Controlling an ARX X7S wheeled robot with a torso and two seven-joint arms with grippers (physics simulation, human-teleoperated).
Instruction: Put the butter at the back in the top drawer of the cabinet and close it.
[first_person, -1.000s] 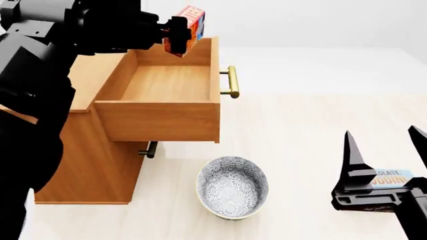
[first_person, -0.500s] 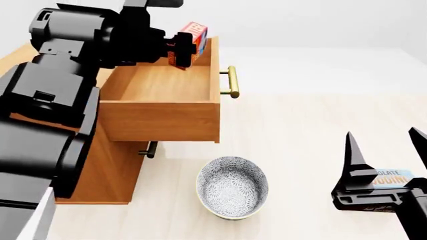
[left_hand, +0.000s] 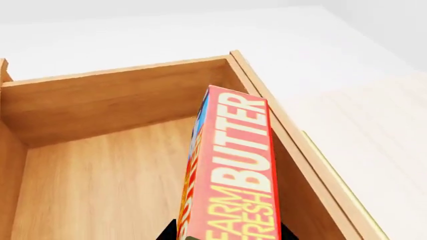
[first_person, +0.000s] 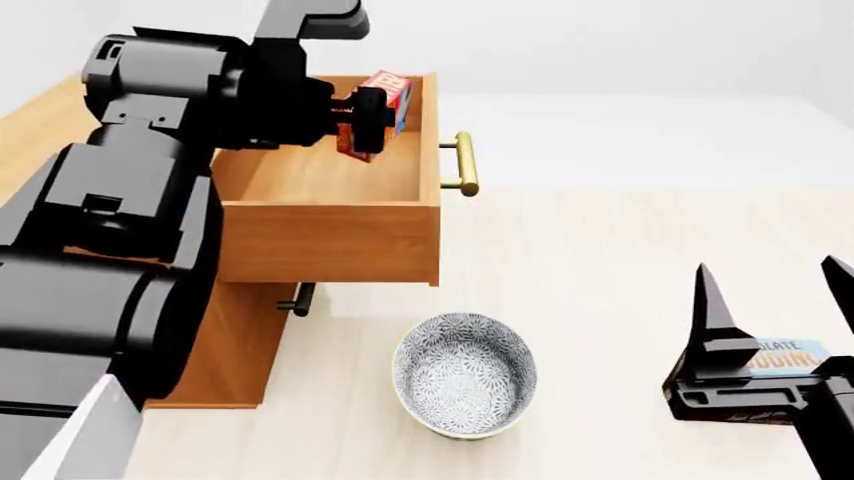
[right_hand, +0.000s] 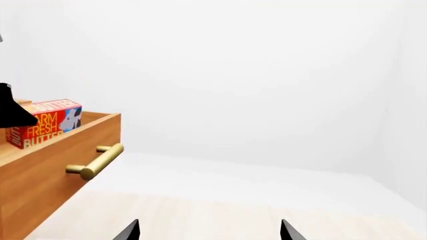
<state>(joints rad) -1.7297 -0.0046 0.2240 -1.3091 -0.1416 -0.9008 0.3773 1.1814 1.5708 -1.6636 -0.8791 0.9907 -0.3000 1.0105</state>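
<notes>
Over the open top drawer (first_person: 334, 190) of the cabinet (first_person: 227, 340), the left gripper (first_person: 358, 120) is clamped on the butter (first_person: 384, 108), held above the drawer's far corner. Right gripper (first_person: 774, 300) hangs wide open, holding nothing, at the far right.

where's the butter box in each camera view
Head view: the butter, upper centre-left, held by the left end effector over the top drawer.
Left wrist view: fills the lower centre.
Right wrist view: far left edge.
Shared landmark: the drawer's brass handle, barely visible in the left wrist view.
</notes>
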